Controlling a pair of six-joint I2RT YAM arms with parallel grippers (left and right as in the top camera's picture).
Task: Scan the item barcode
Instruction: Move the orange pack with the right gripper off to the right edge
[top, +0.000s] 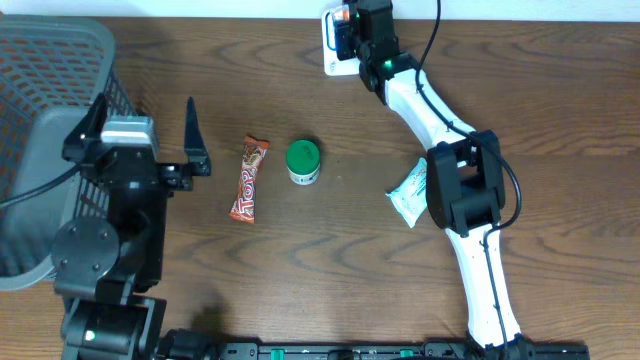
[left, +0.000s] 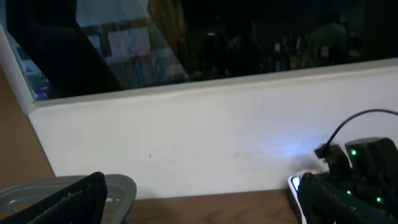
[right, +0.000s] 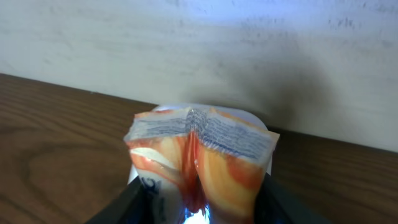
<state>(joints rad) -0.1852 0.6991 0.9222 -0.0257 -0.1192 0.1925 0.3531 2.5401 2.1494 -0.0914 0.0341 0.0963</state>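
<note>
The right gripper (right: 198, 198) clamps an orange snack packet (right: 202, 149) just above the white scanner (top: 332, 63) at the far edge of the table (top: 560, 100), close against the wall (right: 249, 50). The left gripper (top: 142, 118) stands wide and empty by the grey basket (top: 50, 60) at the left edge. A candy bar (top: 249, 178), a green-lidded jar (top: 303, 161) and a white pouch (top: 408, 192) lie mid-table, well apart from the scanner.

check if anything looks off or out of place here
Mostly tidy, nothing spilled. The orange packet looks squeezed in the right gripper, its seam buckled above the white scanner. The white packet lies partly hidden by that arm.
</note>
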